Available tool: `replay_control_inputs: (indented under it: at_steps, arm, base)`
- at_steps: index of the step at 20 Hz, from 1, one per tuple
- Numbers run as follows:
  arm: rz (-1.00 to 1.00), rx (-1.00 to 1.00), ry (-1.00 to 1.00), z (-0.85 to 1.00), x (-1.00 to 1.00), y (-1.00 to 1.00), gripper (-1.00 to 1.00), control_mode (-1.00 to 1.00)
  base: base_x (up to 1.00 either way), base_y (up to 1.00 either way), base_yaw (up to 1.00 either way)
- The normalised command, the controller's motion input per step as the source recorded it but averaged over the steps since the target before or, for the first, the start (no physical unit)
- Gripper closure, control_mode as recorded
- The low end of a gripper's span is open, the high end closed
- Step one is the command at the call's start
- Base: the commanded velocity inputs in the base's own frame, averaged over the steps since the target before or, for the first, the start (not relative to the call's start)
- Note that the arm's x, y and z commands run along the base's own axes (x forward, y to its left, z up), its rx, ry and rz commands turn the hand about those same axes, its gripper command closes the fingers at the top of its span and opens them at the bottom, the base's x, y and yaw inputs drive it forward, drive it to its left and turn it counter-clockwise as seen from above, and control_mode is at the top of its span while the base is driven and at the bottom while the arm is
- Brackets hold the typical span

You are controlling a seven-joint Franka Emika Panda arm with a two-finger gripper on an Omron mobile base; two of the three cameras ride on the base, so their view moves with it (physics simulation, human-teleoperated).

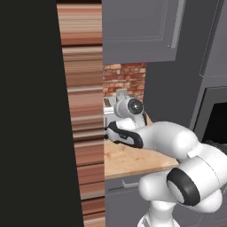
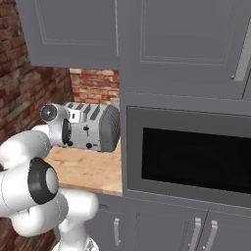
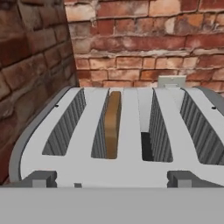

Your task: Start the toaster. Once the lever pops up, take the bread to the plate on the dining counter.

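The silver-grey toaster [image 2: 98,128] stands on a wooden worktop [image 2: 88,169] against a brick wall. Its small black knobs and levers [image 2: 86,130] face the arm. From the hand view I look down along the toaster's top [image 3: 131,144] with its several slots. The bread [image 3: 112,122], a brown slice seen edge-on, stands in the second slot from the left. My gripper [image 3: 112,179] hovers just above the toaster's near top edge, open, its fingertips [image 3: 41,178] wide apart with nothing between them. The plate and the dining counter are out of view.
A brick side wall [image 3: 30,78] runs close along the toaster's left. Grey upper cabinets [image 2: 73,29] hang low above it. A built-in black microwave [image 2: 191,157] in a tall grey unit stands right of the toaster. A dark panel [image 1: 26,111] blocks the left.
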Motion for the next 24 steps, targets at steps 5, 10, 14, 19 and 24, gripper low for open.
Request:
replay_control_inputs:
  at_steps: [5, 10, 14, 19, 24]
  arm:
    - [-0.02, 0.00, 0.00, 0.00, 0.23, 0.05, -1.00, -1.00]
    - [-0.04, 0.00, 0.00, 0.00, 0.25, 0.07, -1.00, -1.00]
    - [-0.03, 0.00, 0.00, 0.00, 0.25, 0.08, -1.00, -1.00]
    - [-0.01, 0.00, 0.00, 0.00, 0.12, 0.12, -1.00, -1.00]
    - [0.00, 0.00, 0.00, 0.00, 0.08, 0.03, -1.00, -1.00]
  base:
    - [0.00, 0.00, 0.00]
    - [0.00, 0.00, 0.00]
    - [0.00, 0.00, 0.00]
    - [0.00, 0.00, 0.00]
    - [0.00, 0.00, 0.00]
